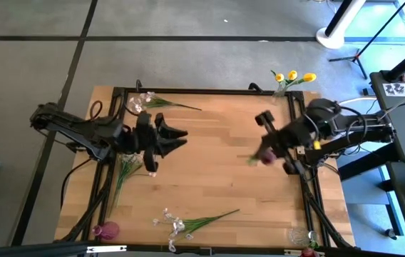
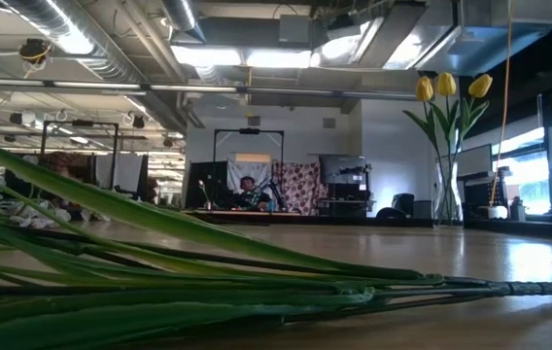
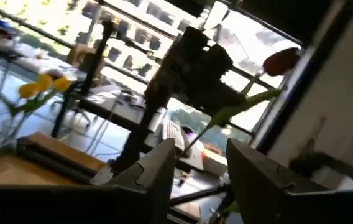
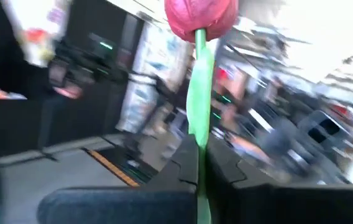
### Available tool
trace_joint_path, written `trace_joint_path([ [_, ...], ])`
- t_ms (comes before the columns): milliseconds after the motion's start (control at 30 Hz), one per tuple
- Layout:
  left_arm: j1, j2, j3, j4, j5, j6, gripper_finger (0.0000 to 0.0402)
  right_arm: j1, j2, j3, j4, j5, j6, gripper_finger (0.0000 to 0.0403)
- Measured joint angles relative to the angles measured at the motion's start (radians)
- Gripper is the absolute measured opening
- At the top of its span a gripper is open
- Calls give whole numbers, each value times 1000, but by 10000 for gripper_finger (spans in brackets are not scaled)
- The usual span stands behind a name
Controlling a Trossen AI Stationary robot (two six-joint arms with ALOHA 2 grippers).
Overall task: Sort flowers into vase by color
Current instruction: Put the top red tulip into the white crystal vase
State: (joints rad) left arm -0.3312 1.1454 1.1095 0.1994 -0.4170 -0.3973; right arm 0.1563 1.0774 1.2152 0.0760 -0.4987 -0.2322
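Note:
My right gripper (image 1: 274, 148) hovers over the table's right part, shut on a dark red tulip (image 1: 266, 157); its head (image 4: 201, 15) stands out beyond the fingertips. My left gripper (image 1: 179, 139) is open over the table's left-middle and holds nothing; its fingers (image 3: 164, 171) point toward the right arm. Three yellow tulips (image 1: 292, 76) stand in a clear vase (image 2: 446, 199) at the far right corner. Sprays of white-pink blossoms lie flat near the far edge (image 1: 145, 102) and the near edge (image 1: 177, 225). A bunch of green stems (image 1: 126, 171) lies on the left. My right gripper pinches the red tulip's green stem (image 4: 199, 146) between its two fingers, a short way below the head. The stem runs up out of the fingers and the head sits beyond them. The flower is lifted clear of the table.
A pink vase (image 1: 106, 230) stands at the near left corner and a clear vase (image 1: 299, 235) at the near right corner. Bare wood (image 1: 217, 178) lies between the arms. Green stems and leaves (image 2: 208, 282) fill the foreground of the low view. A tripod stands beyond the far right corner.

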Motion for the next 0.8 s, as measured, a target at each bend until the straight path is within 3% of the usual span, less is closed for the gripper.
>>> trace_joint_path([
  [167,-34,6,0,-4,26,65,142,106,-15,0,43,-68,76,5],
  [367,-47,12,0,-4,100,110,143,253,-47,0,41,-69,209,6],
  [800,-169,19,0,-4,154,172,144,542,-72,0,-23,175,435,3],
])
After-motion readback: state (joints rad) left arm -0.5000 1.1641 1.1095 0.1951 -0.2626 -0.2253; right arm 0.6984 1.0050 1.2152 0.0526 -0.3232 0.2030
